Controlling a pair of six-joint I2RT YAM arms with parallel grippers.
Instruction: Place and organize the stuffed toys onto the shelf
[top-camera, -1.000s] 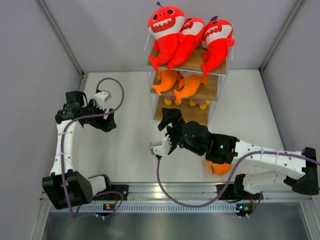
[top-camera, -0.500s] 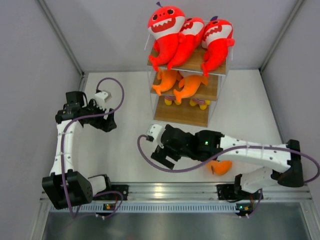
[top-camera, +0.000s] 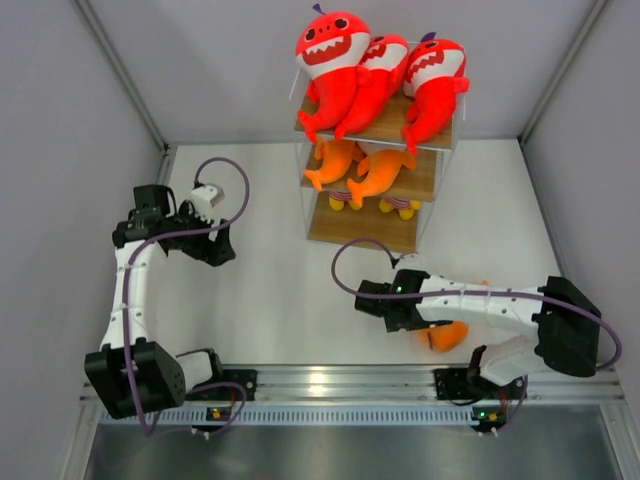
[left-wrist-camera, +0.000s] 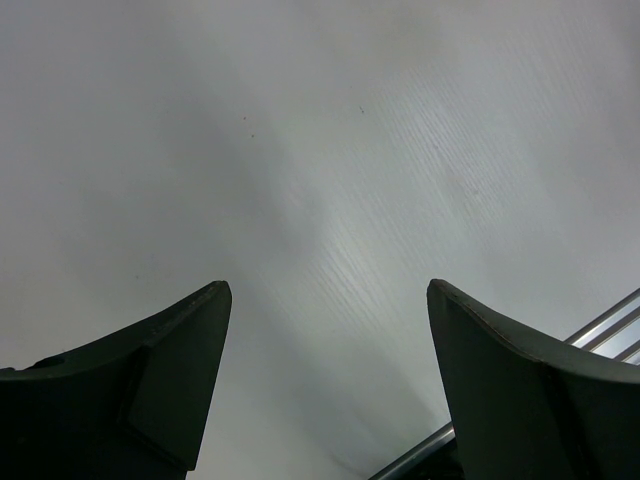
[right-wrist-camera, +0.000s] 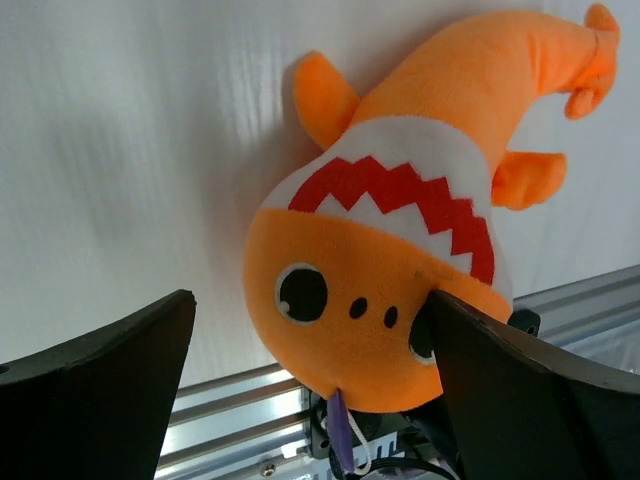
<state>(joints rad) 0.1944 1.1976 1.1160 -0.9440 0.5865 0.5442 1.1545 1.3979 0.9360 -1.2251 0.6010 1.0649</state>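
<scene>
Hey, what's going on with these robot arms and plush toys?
Three red shark plushes sit on the top board of the wood-and-wire shelf, two orange fish plushes on the middle one. A third orange fish plush lies on the table; the right gripper, open, faces it. The left gripper is open, holding nothing.

A white worktop (top-camera: 262, 300) is enclosed by pale grey walls (top-camera: 200, 70); an aluminium rail (top-camera: 330, 378) is seen along the lower frame edge.
</scene>
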